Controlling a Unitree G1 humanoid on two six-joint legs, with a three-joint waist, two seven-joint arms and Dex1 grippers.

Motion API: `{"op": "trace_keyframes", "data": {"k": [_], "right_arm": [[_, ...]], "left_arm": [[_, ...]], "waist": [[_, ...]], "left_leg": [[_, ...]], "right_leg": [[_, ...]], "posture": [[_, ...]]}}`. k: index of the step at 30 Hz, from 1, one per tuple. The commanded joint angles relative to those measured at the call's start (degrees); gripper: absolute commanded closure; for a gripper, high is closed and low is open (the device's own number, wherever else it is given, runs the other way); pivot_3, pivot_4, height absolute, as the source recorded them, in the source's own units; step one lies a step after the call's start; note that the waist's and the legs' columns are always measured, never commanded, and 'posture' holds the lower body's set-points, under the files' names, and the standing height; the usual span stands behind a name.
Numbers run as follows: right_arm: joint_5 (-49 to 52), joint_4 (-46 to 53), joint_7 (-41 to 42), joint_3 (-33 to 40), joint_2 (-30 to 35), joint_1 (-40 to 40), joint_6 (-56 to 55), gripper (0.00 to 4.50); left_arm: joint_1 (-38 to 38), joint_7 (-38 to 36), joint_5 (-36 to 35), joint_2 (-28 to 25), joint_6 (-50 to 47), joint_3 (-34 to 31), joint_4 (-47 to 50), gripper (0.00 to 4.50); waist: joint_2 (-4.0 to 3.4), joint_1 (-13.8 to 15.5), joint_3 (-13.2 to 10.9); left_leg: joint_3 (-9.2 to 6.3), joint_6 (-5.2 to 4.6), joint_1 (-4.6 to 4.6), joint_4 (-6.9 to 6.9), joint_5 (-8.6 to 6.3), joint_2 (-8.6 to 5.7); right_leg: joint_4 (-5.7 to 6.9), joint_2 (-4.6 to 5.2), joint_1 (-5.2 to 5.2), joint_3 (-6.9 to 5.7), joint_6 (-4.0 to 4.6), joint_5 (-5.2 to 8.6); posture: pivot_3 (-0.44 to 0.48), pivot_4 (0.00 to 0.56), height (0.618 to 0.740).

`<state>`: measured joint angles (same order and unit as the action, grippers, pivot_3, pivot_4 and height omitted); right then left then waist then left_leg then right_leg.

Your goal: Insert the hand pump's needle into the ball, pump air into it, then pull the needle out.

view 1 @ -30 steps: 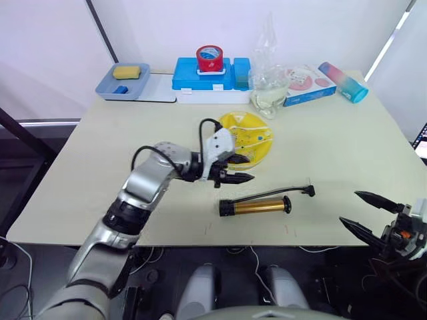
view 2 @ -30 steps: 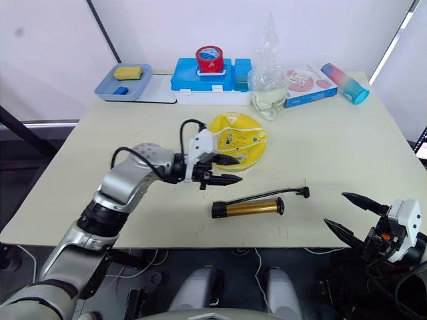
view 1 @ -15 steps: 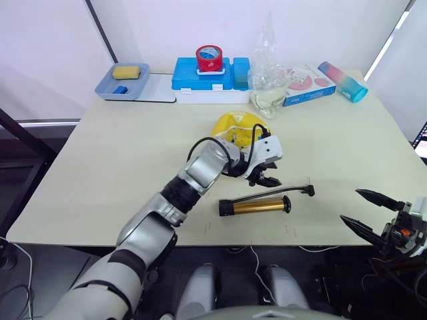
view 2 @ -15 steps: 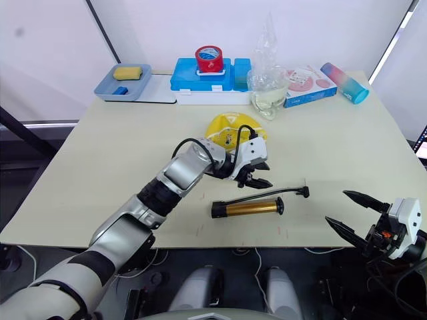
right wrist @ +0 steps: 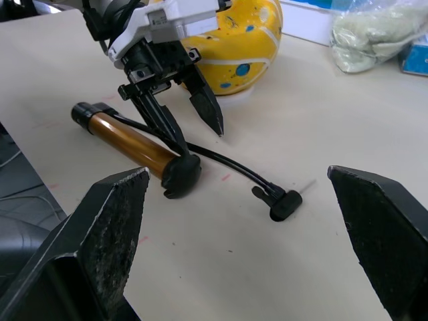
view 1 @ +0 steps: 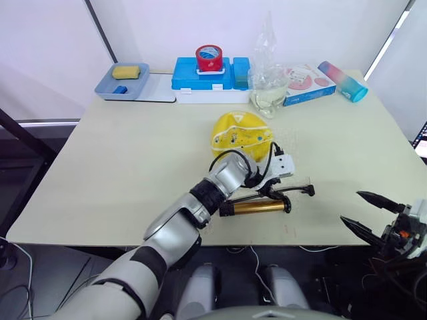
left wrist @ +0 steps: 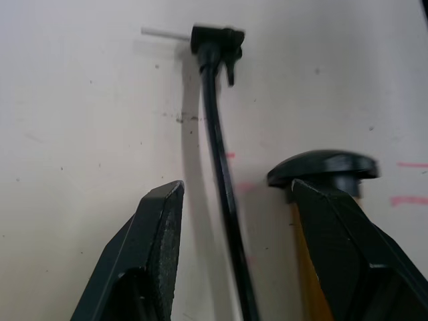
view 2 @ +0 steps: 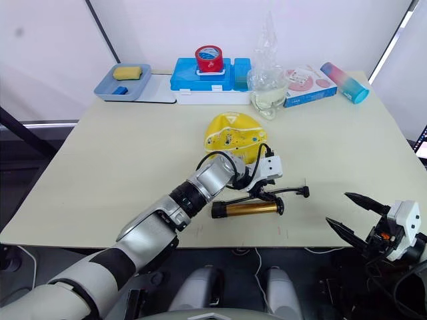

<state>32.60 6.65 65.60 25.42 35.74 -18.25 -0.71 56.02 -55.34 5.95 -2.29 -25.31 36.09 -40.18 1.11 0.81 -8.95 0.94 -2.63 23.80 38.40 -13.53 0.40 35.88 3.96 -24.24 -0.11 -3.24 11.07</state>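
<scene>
The saggy yellow ball [view 1: 240, 132] lies mid-table. In front of it the hand pump [view 1: 257, 207] lies flat, gold barrel crosswise, with its black hose [view 1: 288, 191] running right to the end fitting [left wrist: 215, 40] and the thin needle [left wrist: 160, 31] flat on the table. My left gripper [left wrist: 234, 194] is open and points down, straddling the hose beside the pump's black end cap [left wrist: 323, 168]. One finger [right wrist: 155, 114] stands at the barrel end, the other [right wrist: 206, 110] on the ball's side. My right gripper [view 1: 352, 207] hangs open off the table's front right edge, away from everything.
Along the back stand a blue tray [view 1: 107, 87] with a sponge, a blue box [view 1: 187, 75] with a red tape roll [view 1: 209, 59] on top, a clear plastic bag [view 1: 268, 87], a printed box [view 1: 307, 83] and a pastel tube [view 1: 341, 81].
My left arm has swung right and toward the front, from beside the ball down to the pump's hose. The ball now shows nearly whole. The right gripper has stayed put.
</scene>
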Motion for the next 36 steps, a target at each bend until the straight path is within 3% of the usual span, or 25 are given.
{"op": "trace_keyframes", "data": {"k": [1,13,16,20,21,28,36], "right_arm": [[0.3,2.4,-0.9,0.8,-0.1,-0.5,-1.1,0.0],[0.3,5.2,-4.6,1.2,-0.4,-3.1,0.7,0.0],[0.5,5.6,-5.2,0.7,-0.5,-3.0,1.2,0.0],[0.5,5.7,-5.6,0.4,-0.4,-2.5,1.6,0.0],[0.6,5.7,-5.6,0.3,-0.4,-2.3,1.8,0.0],[3.6,8.5,-6.2,-0.4,-0.2,-2.4,6.6,0.0],[9.0,12.6,-11.4,-0.6,-2.0,-0.3,13.9,0.0]], "left_arm": [[2.1,1.2,1.5,2.5,3.1,-1.3,-3.8,1.71],[3.5,4.1,5.7,7.9,9.9,-3.6,-17.6,1.71],[3.6,3.6,5.8,8.3,10.3,-4.7,-17.7,2.57],[2.6,2.6,5.6,8.4,9.8,-5.8,-16.7,4.26],[2.4,2.7,5.4,8.4,9.5,-6.3,-16.4,4.44],[-1.5,1.5,3.0,7.4,8.7,-10.0,-8.5,4.44],[-13.5,-0.2,-0.8,1.2,6.9,-12.5,14.7,4.44]], "waist": [[0.0,0.0,0.0],[0.02,0.1,0.0],[0.02,0.1,0.0],[0.02,0.1,0.0],[0.02,0.1,0.0],[0.01,0.0,0.0],[-0.07,0.0,0.0]], "left_leg": [[-0.01,0.0,0.0,0.0,0.0,0.0],[-0.02,-0.01,0.01,0.02,-0.01,-0.02],[-0.02,-0.01,0.01,0.03,-0.01,-0.02],[-0.02,-0.01,0.02,0.01,-0.01,-0.02],[-0.02,-0.02,0.02,0.01,-0.02,-0.02],[-0.07,-0.02,0.02,0.01,-0.01,0.0],[-0.23,-0.02,-0.02,0.0,-0.01,0.19]], "right_leg": [[0.0,0.0,0.0,0.0,0.0,0.0],[-0.01,0.03,0.02,-0.03,-0.03,-0.01],[-0.01,0.03,0.02,-0.03,-0.04,-0.01],[-0.02,0.03,0.01,-0.03,-0.03,-0.01],[-0.02,0.03,0.0,-0.03,-0.03,-0.01],[-0.01,0.03,0.0,-0.03,-0.03,-0.01],[0.01,0.05,0.01,0.02,0.0,-0.03]], "posture": [[0.0,0.15,0.739],[0.0,0.15,0.739],[0.0,0.15,0.739],[0.0,0.15,0.739],[0.0,0.15,0.739],[0.0,0.15,0.739],[0.0,0.15,0.739]]}}
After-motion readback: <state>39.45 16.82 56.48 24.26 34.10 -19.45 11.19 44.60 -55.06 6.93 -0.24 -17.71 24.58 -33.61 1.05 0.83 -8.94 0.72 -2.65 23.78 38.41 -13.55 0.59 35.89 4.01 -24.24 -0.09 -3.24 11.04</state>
